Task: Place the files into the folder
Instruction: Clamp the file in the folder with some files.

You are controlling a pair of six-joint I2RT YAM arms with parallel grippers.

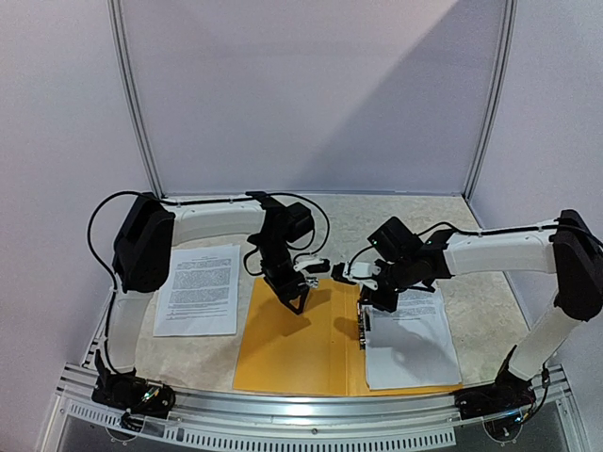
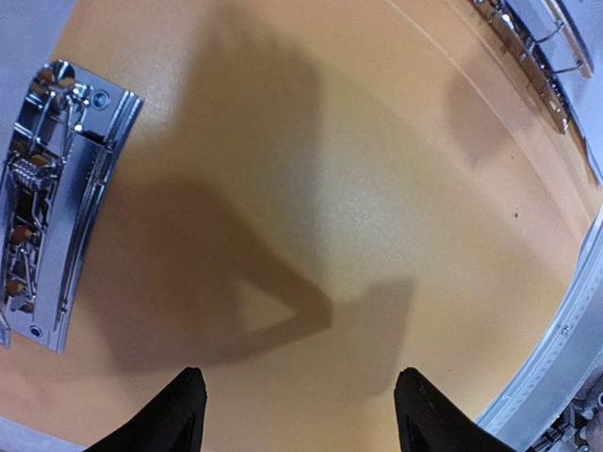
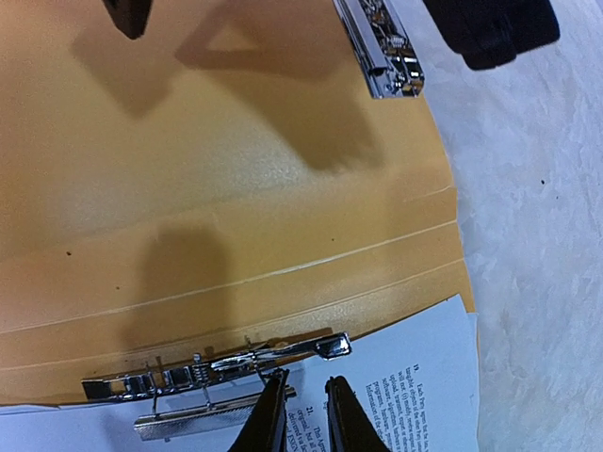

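The orange-yellow folder [image 1: 292,344] lies open at the table's front centre. One printed sheet [image 1: 410,344] lies on its right half under a metal clip [image 3: 217,372]; it also shows in the right wrist view [image 3: 415,377]. Another sheet [image 1: 198,287] lies on the table left of the folder. My left gripper [image 1: 297,301] hovers open and empty over the bare left half [image 2: 311,188] of the folder, near a second clip [image 2: 57,198]. My right gripper [image 3: 306,400] is nearly shut, with a narrow gap and nothing in it, right at the clip's lever [image 3: 330,347] above the sheet.
A metal rail [image 1: 311,410] runs along the table's front edge. Grey marbled tabletop [image 3: 537,235] shows right of the folder. White walls with metal posts [image 1: 132,94] close the back and sides.
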